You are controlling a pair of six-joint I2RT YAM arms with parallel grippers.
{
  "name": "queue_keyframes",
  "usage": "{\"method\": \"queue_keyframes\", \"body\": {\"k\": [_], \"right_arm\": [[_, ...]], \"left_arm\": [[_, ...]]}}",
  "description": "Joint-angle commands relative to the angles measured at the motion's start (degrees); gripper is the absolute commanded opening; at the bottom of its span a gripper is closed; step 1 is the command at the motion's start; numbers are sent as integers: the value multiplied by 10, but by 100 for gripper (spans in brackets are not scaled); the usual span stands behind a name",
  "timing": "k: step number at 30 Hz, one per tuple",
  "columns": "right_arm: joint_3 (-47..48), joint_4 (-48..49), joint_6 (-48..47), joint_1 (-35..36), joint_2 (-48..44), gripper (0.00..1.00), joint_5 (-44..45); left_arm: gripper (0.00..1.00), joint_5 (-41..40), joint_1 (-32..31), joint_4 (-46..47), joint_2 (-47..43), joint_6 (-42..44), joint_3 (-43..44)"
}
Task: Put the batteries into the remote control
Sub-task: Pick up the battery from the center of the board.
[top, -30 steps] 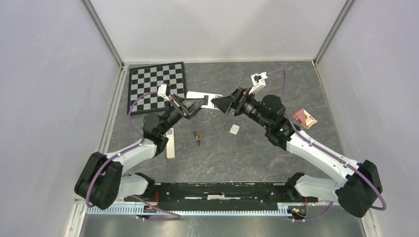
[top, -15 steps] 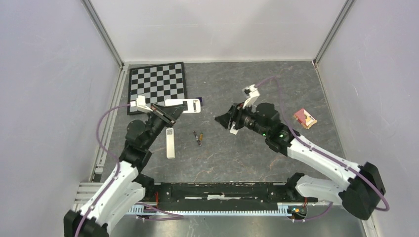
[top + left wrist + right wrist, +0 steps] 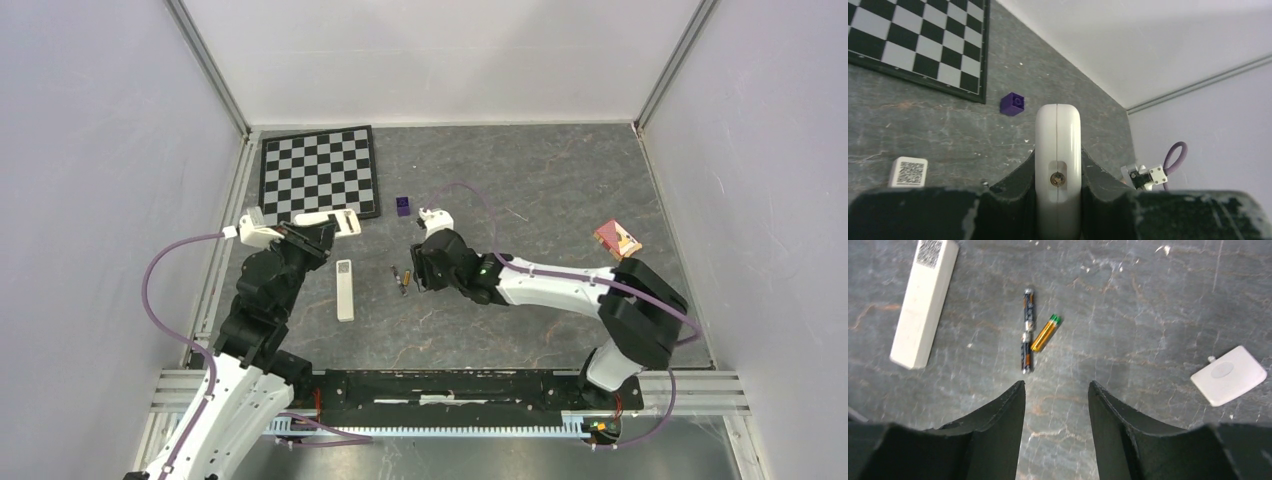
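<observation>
Dark grey, marbled tabletop (image 3: 560, 170) enclosed by plain white walls (image 3: 440, 60) with metal rails along the corners. A black-and-white checkerboard (image 3: 320, 172) lies flat in the far left corner, turned slightly askew. A small purple cube (image 3: 403, 206) stands just off the board's near right corner, apart from it. A red snack packet (image 3: 617, 238) lies tilted near the right edge. A small white rounded-square piece (image 3: 1228, 375) with a tab midway along one edge rests flat on the stone-patterned surface.
</observation>
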Motion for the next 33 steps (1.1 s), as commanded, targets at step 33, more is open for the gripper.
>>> {"method": "queue_keyframes", "body": {"k": [33], "right_arm": [[198, -89, 35, 38, 203, 37, 127]], "left_arm": [[2, -116, 2, -24, -18, 63, 16]]}}
